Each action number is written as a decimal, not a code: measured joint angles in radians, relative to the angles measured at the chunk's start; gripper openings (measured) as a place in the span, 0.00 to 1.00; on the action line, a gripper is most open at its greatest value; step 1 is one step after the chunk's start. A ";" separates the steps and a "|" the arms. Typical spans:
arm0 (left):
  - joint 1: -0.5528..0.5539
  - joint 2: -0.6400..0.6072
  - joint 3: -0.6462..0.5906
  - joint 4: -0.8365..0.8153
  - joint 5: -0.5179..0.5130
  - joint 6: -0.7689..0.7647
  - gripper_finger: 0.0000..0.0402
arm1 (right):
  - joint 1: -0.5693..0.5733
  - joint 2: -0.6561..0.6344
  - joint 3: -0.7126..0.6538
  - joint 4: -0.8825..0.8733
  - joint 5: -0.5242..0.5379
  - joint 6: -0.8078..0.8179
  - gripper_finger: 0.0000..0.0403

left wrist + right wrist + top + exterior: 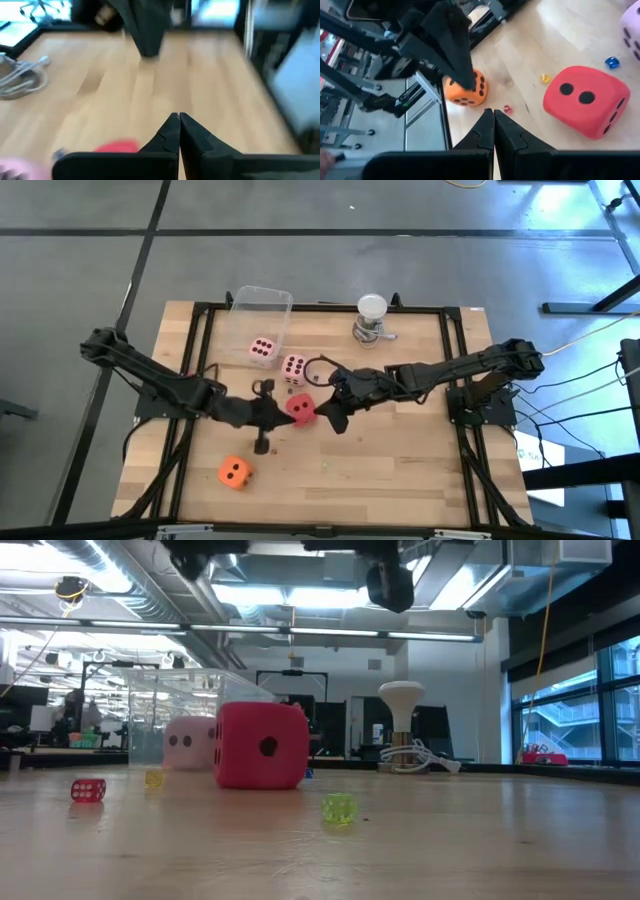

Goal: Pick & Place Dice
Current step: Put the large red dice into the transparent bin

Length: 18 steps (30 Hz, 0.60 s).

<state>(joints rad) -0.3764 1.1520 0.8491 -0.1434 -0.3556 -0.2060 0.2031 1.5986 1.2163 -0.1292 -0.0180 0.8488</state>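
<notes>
The red die [300, 408] rests on the wooden table near its middle, seen large in the low view [260, 745] and in the right wrist view [585, 100]. The orange die [234, 472] lies toward the near left. One pale pink die [293, 367] sits just behind the red one. Another pink die [263, 350] lies at the near edge of a clear box; inside or beside it, I cannot tell. My left gripper [179, 119] hovers shut and empty just left of the red die [278, 416]. My right gripper [493, 113] hovers shut and empty just right of it [333, 422].
A clear plastic box [260, 305] and a white round-topped object on a metal base [372, 315] stand at the far edge. Tiny dice lie around the red die: blue [612, 62], yellow [545, 78], red [507, 108], yellow-green [338, 808]. Bare wood lies at the near right.
</notes>
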 joint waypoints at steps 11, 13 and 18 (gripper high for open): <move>0.044 0.147 0.189 -0.234 -0.021 -0.151 0.30 | 0.042 -0.127 0.000 -0.121 0.143 -0.049 0.00; 0.049 0.183 0.189 -0.234 -0.017 -0.148 0.38 | 0.059 -0.183 0.000 -0.209 0.203 -0.049 0.00; 0.056 0.284 0.189 -0.215 0.016 -0.176 0.56 | 0.132 -0.334 0.001 -0.440 0.340 -0.033 0.00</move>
<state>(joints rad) -0.3206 1.4363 1.0378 -0.3582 -0.3392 -0.3823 0.3353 1.2648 1.2175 -0.5691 0.3225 0.8160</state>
